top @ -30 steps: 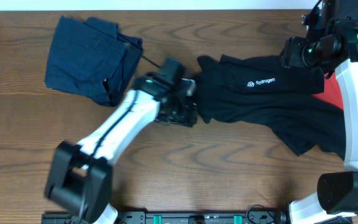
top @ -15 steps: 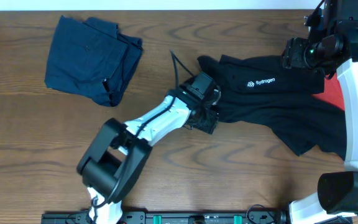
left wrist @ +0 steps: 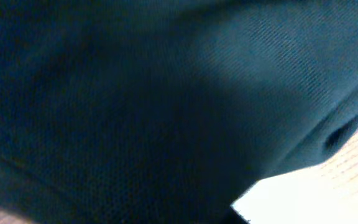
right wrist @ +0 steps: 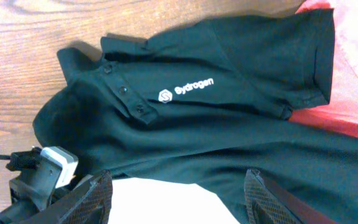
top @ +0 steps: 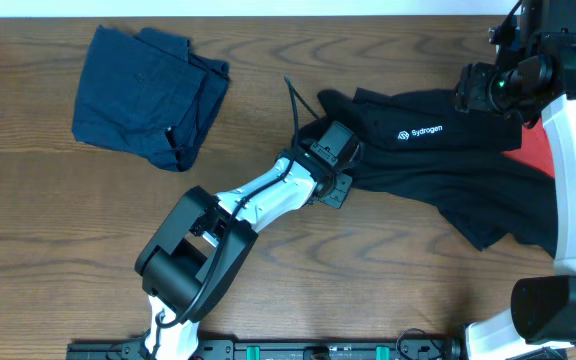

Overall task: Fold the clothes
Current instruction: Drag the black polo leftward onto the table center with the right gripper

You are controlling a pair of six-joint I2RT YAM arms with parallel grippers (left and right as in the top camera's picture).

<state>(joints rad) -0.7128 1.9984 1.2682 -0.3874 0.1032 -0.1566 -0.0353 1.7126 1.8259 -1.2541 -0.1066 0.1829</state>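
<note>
Left gripper nudged further onto black shirt, jaws hidden, right gripper spread.

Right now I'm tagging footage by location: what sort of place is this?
Probably a robotics workbench: left arm and right arm at a wooden table with a black shirt and navy garment.

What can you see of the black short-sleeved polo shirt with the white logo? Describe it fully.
The black polo shirt looks like fine knit fabric, with a collar, a buttoned placket and a white Sydrogen logo on the chest. It lies crumpled and unfolded, front up, on the wooden table, partly covering a red garment. The left gripper is at its left edge near the collar, close against the cloth.
</note>
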